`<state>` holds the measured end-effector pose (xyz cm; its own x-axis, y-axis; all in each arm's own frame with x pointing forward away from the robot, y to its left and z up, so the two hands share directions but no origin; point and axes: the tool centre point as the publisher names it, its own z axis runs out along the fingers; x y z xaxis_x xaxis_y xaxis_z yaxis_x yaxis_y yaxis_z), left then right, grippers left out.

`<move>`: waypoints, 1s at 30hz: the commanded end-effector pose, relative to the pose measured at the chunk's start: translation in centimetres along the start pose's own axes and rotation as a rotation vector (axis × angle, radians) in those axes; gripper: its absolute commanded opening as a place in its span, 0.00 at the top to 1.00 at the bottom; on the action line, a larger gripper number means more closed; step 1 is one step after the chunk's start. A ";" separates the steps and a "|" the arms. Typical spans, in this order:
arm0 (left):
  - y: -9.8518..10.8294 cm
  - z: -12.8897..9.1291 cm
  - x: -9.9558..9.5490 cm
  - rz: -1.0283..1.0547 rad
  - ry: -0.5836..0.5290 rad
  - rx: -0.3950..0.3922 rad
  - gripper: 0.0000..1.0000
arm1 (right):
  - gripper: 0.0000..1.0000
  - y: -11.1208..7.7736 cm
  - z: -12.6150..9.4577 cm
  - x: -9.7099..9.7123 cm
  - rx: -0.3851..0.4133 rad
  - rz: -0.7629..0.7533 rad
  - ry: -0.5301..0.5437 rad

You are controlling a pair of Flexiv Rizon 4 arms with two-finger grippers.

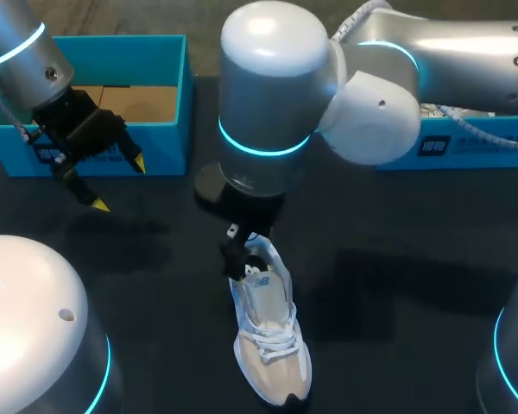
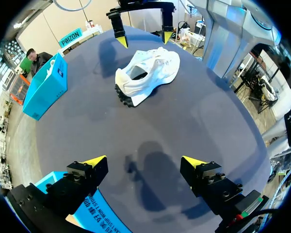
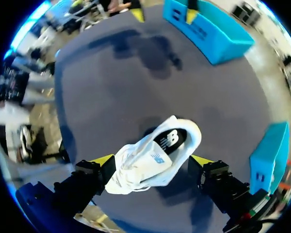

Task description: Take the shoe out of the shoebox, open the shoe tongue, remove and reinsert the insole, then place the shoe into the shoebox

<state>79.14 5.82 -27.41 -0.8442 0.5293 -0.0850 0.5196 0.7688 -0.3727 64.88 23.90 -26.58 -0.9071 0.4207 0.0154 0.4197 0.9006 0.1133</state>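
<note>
Your right gripper (image 3: 153, 159) stood wide open, gripping nothing, astride the white mesh lace-up sneaker (image 1: 268, 336) on the dark bench (image 1: 397, 345). Heel end lay under that gripper, toe pointing back toward you. Your left gripper (image 1: 120, 185), open and empty, hung well apart beside the open blue cardboard shoebox (image 1: 168, 95).

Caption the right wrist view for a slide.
Right pincer open, straddling the white shoe that rests on the dark table.
</note>
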 end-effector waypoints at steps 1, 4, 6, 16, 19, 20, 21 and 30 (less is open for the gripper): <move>-0.1 0.0 0.1 0.000 -0.001 -0.004 0.00 | 0.00 -0.7 0.2 -0.4 -0.098 -0.351 0.053; -0.1 0.0 0.1 0.000 -0.001 -0.004 0.00 | 0.00 -0.7 0.2 -0.4 -0.098 -0.351 0.053; -0.1 0.0 0.1 0.000 -0.001 -0.004 0.00 | 0.00 -0.7 0.2 -0.4 -0.098 -0.351 0.053; 0.1 -0.7 -0.8 -0.123 0.023 0.052 0.00 | 0.00 0.6 0.9 -1.3 -0.023 -0.467 0.019; 0.2 -0.6 -0.7 -0.148 0.026 0.032 0.00 | 0.00 0.9 0.9 -1.6 -0.017 -0.482 0.009; 0.3 -0.6 -0.7 -0.159 0.027 0.025 0.00 | 0.00 1.1 0.9 -1.9 -0.015 -0.488 0.006; 0.3 -0.5 -0.6 -0.176 0.031 0.023 0.00 | 0.00 1.2 1.0 -2.0 -0.015 -0.489 0.005; 1.1 -1.0 -0.5 -0.340 0.006 -0.009 0.00 | 0.00 2.4 2.1 -3.9 -0.009 -0.559 -0.020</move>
<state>80.64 6.71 -27.02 -0.9655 0.2546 0.0537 0.2166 0.9007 -0.3766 69.14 24.14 -27.83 -0.9908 -0.1141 -0.0729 -0.1217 0.9864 0.1105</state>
